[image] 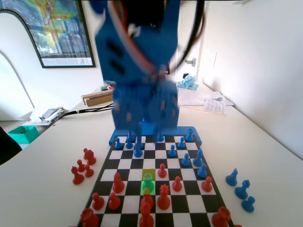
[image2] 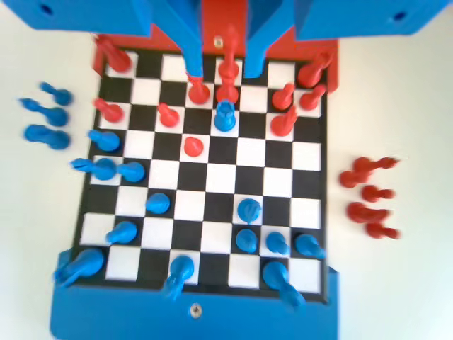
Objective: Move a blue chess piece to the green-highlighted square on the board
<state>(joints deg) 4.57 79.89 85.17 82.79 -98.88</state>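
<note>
In the fixed view, the blue arm's gripper [image: 144, 111] hung blurred above the far edge of the board [image: 194, 208], over the blue pieces standing in the far rows. The green-highlighted square [image: 148, 181] lay near the board's middle, slightly toward the near edge, and a small piece tinted green by the highlight, the blue chess piece [image: 147, 183], stood on it. Red pieces ringed it on the near rows, with one red pawn [image: 162, 170] on the square diagonally beyond it to the right. Captured red pieces [image: 83, 166] sat on the table [image: 42, 189] off the board's left edge; three captured blue pieces [image: 240, 189] sat off its right edge.

In the wrist view, the gripper [image2: 224, 49] reached down from the top edge with its jaws apart and nothing between them, a red piece on the board showing through the gap. The blue chess piece [image2: 225, 115] stood upright on a white square near the board's [image2: 212, 177] top edge, below the gap, clear of both jaws. Red pieces stood close on both sides of it, and a lone red pawn [image2: 192, 146] stood one square diagonally below it to the left. Blue pieces crowded the bottom rows.
</note>
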